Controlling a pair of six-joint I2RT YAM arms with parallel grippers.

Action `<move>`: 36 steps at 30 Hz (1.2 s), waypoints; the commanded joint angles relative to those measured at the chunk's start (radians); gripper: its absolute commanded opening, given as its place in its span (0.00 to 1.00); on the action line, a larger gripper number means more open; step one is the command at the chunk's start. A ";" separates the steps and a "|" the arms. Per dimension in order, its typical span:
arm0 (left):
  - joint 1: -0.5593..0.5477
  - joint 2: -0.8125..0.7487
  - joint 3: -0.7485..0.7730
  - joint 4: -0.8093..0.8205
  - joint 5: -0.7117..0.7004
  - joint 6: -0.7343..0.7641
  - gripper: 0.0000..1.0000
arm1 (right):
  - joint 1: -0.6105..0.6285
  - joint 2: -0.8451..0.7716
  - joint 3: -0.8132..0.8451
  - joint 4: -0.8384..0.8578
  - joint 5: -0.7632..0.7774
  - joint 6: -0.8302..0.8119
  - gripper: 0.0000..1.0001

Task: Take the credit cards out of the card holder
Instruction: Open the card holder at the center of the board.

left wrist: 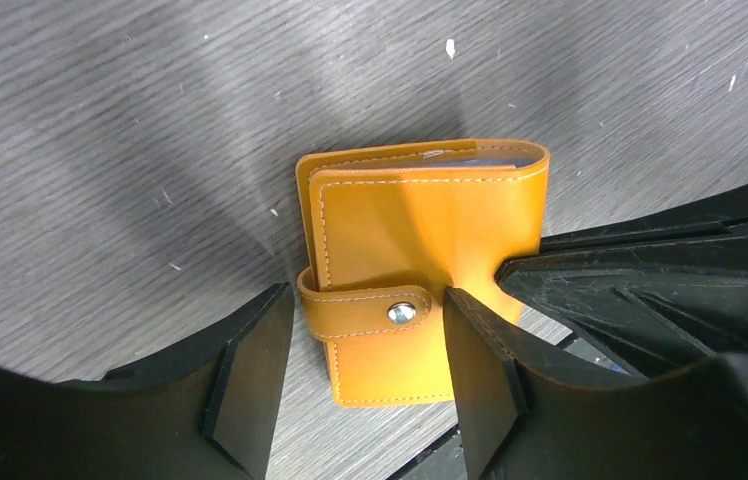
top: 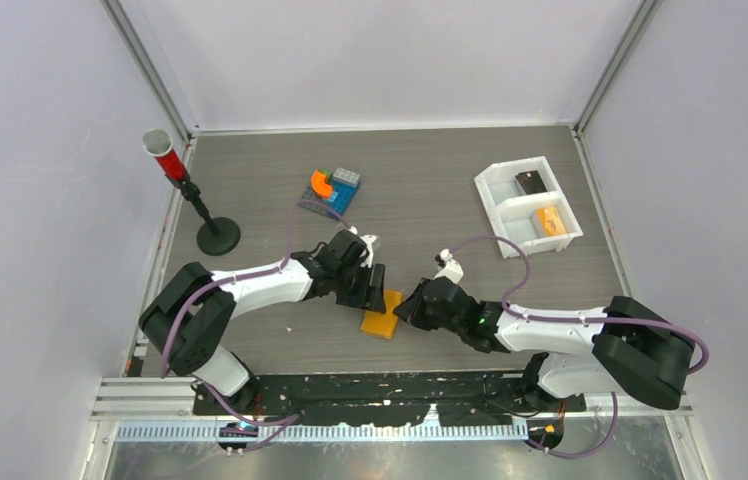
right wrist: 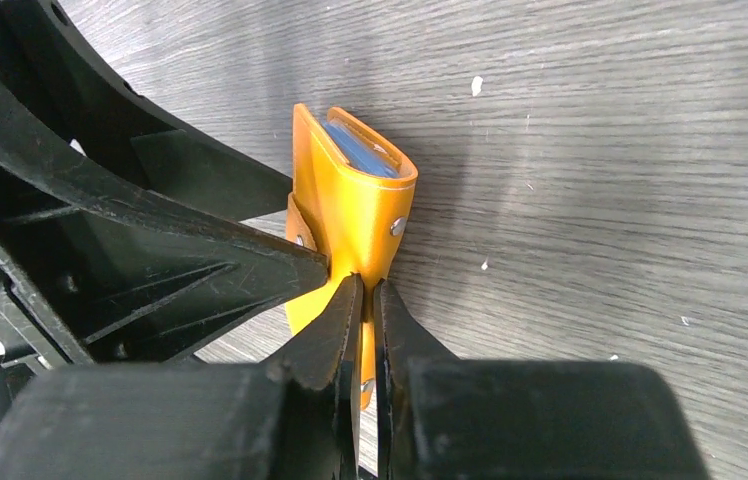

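A closed orange card holder (left wrist: 420, 220) lies on the grey table (left wrist: 100, 120) between both grippers. The left gripper (left wrist: 365, 350) has its jaws spread, straddling the snap tab (left wrist: 370, 312). The right gripper (right wrist: 365, 300) has its jaws pinching the card holder's edge. Blue sleeves (right wrist: 360, 150) show at its open end.

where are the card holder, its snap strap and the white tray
card holder (left wrist: 420, 215): left wrist view, middle of its orange front cover
snap strap (left wrist: 365, 313): left wrist view, on the strap beside its metal snap
white tray (top: 492, 216): top external view, its left outer wall
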 commanded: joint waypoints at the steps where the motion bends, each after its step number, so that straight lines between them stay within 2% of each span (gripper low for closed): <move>1: -0.033 0.005 0.042 -0.052 -0.059 0.013 0.57 | -0.001 -0.035 0.003 0.006 0.021 -0.011 0.05; 3: -0.035 0.014 0.044 -0.058 -0.070 0.012 0.52 | -0.001 -0.039 0.001 0.006 0.019 -0.014 0.05; 9: -0.035 0.008 0.059 -0.083 -0.078 0.017 0.20 | -0.001 -0.039 -0.013 0.010 0.021 -0.023 0.05; 14: -0.035 -0.018 0.064 -0.117 -0.104 0.027 0.05 | -0.001 -0.046 -0.037 0.013 0.032 -0.028 0.05; 18: -0.035 -0.042 0.062 -0.138 -0.121 0.035 0.03 | -0.003 -0.058 -0.053 0.011 0.044 -0.049 0.05; 22: -0.035 -0.068 0.057 -0.156 -0.127 0.036 0.10 | -0.010 -0.062 -0.041 -0.007 0.045 -0.139 0.05; 25: -0.035 -0.089 0.046 -0.158 -0.120 0.032 0.12 | -0.026 -0.049 -0.012 -0.028 0.035 -0.200 0.07; 28: -0.035 -0.102 0.040 -0.154 -0.089 0.031 0.09 | -0.045 -0.025 0.010 -0.036 0.011 -0.267 0.11; 30: -0.035 -0.113 0.035 -0.145 -0.050 0.027 0.00 | -0.066 -0.009 0.026 -0.043 -0.010 -0.295 0.13; 32: -0.035 -0.130 0.027 -0.130 -0.019 0.014 0.00 | -0.082 0.006 0.039 -0.048 -0.025 -0.319 0.16; 36: -0.035 -0.173 0.009 -0.106 0.018 -0.026 0.00 | -0.094 0.020 0.072 -0.074 -0.062 -0.360 0.31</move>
